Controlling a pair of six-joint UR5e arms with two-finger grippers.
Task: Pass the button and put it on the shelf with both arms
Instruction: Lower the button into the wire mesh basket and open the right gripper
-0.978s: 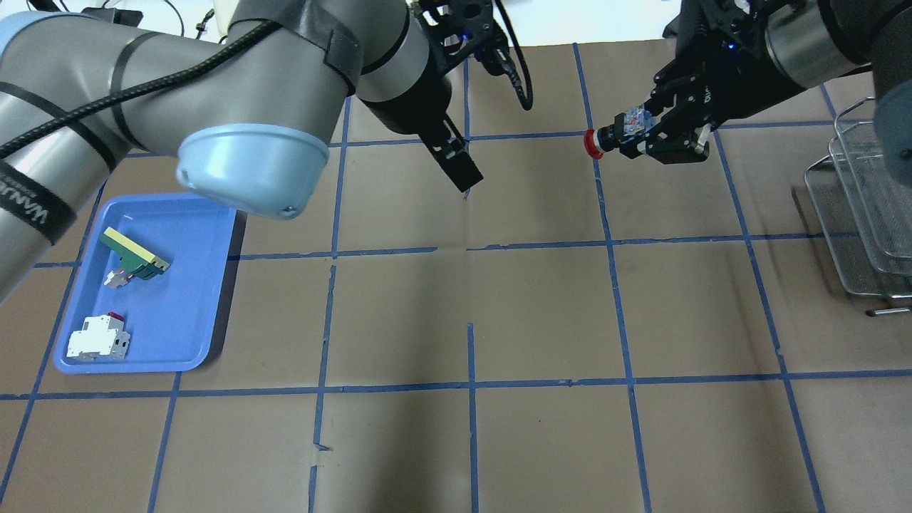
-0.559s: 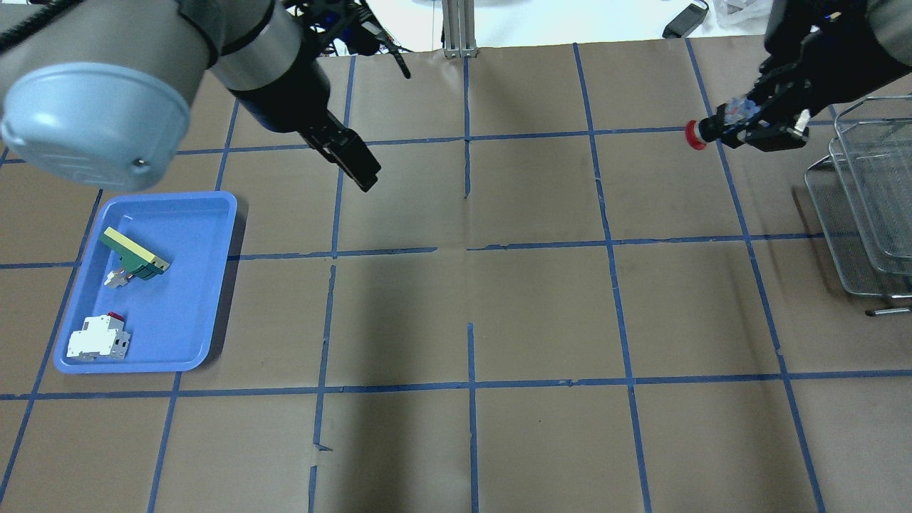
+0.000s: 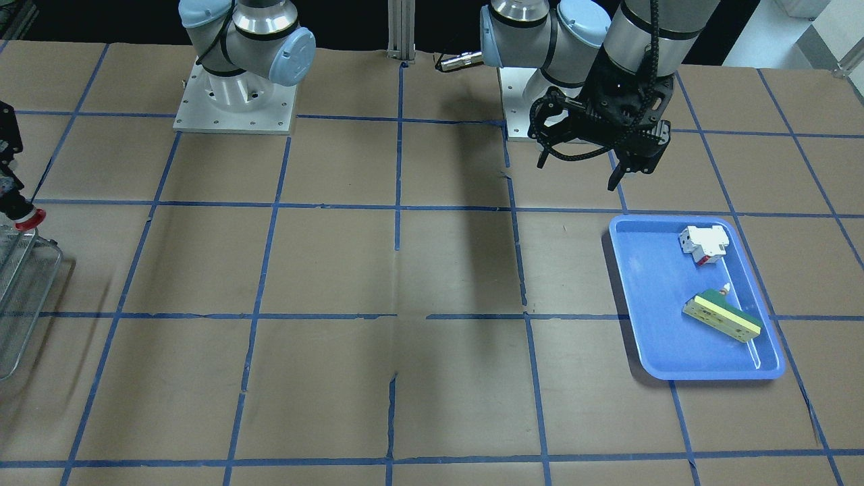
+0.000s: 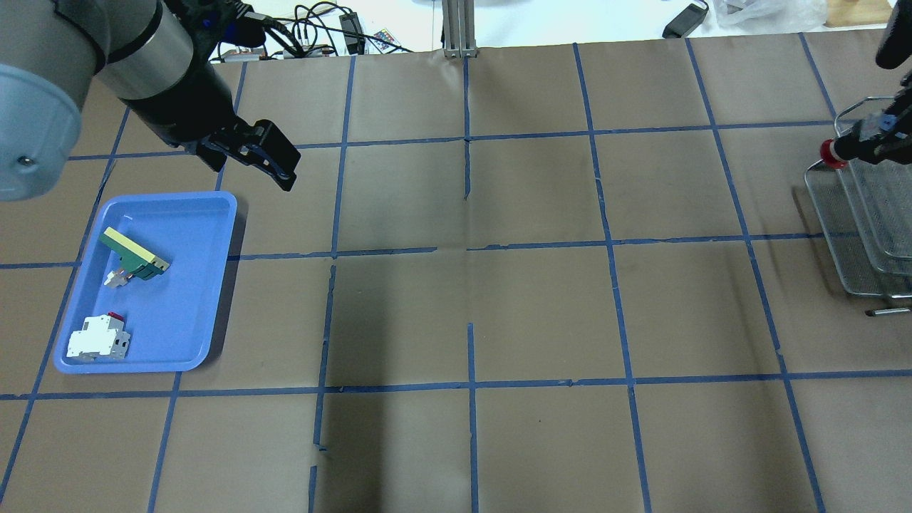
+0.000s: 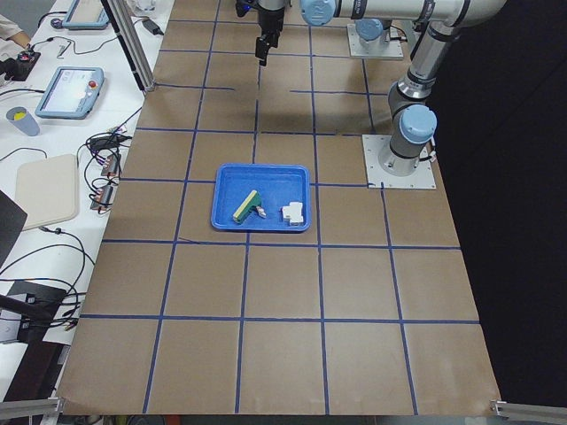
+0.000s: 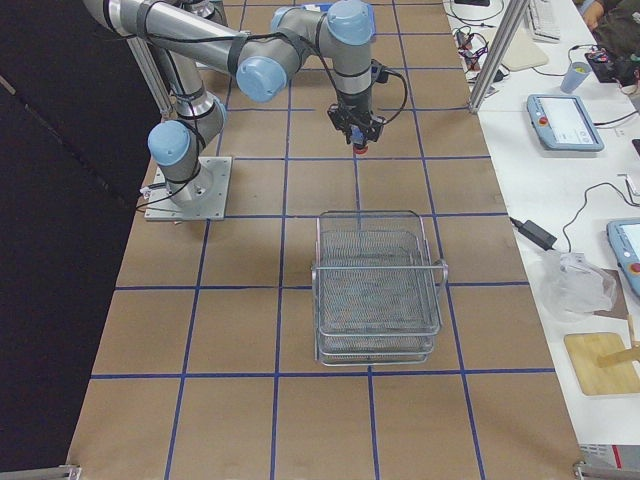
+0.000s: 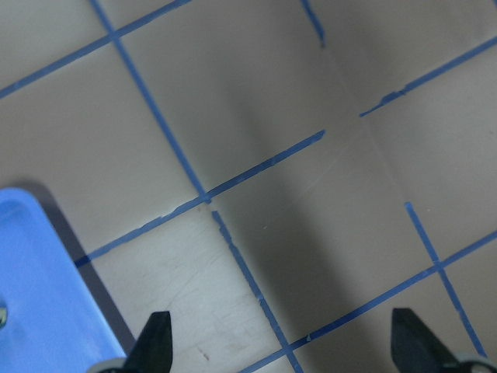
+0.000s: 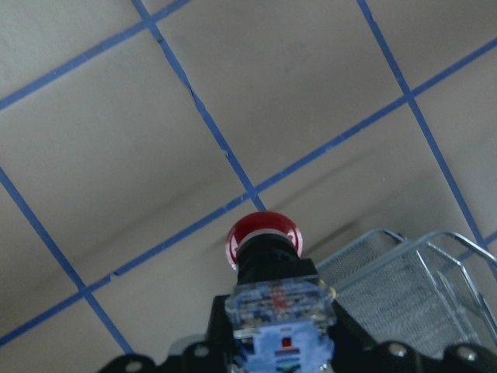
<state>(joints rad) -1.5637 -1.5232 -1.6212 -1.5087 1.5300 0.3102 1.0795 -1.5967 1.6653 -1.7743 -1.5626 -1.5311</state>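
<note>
The button [image 4: 828, 151], with its red mushroom head pointing left, is held by my right gripper [image 4: 858, 144] at the far right, level with the far-left corner of the wire shelf [image 4: 866, 235]. In the right wrist view the button [image 8: 264, 239] sticks out ahead of the shut gripper [image 8: 281, 342], and the shelf's corner [image 8: 404, 287] lies just to its right. In the front view the button [image 3: 28, 217] hangs just above the shelf's edge [image 3: 20, 290]. My left gripper [image 4: 274, 165] is open and empty above the table near the blue tray; its fingertips [image 7: 155, 342] stand wide apart.
The blue tray [image 4: 214, 285] at the left holds a green-and-cream bar [image 4: 134, 255] and a white-and-red block [image 4: 98, 338]. Its corner shows in the left wrist view [image 7: 39, 287]. A metal post [image 4: 456, 28] stands at the table's far edge.
My right gripper has carried the button to the right, up to the shelf's edge. My left arm has swung left, away from the middle, to beside the blue tray.
</note>
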